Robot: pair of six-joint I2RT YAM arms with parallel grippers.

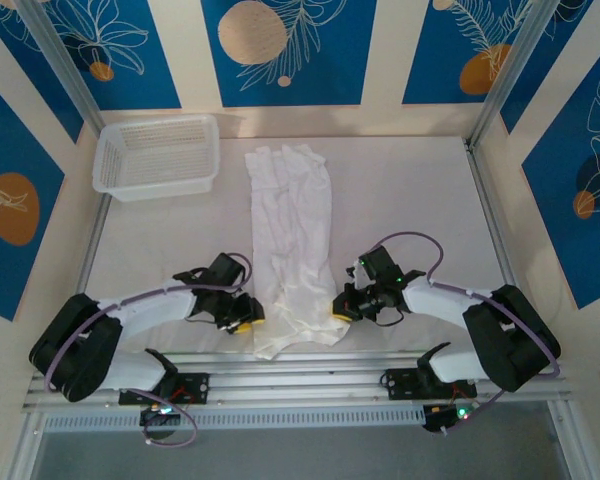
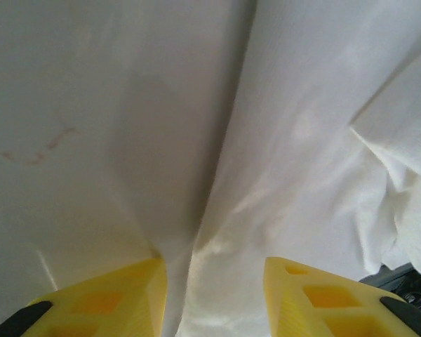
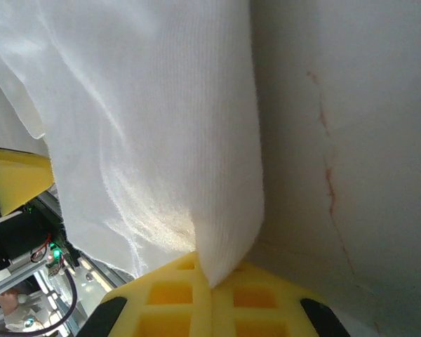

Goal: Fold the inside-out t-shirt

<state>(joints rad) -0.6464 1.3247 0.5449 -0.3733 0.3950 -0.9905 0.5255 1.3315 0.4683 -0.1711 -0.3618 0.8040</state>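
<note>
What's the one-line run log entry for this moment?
t-shirt: long strip on table | left fingers: apart at near left edge | right fingers: shut on near right edge

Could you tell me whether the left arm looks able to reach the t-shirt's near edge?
Probably yes: the left pincer is open right at the t-shirt's left edge, which runs between its fingers, and nothing blocks it.

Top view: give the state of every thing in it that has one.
shirt, folded into a long strip, lying flat, wrinkled
basket, upright, empty
left gripper, jaws open at the shirt's near left edge
right gripper, jaws shut on the shirt's near right edge
</note>
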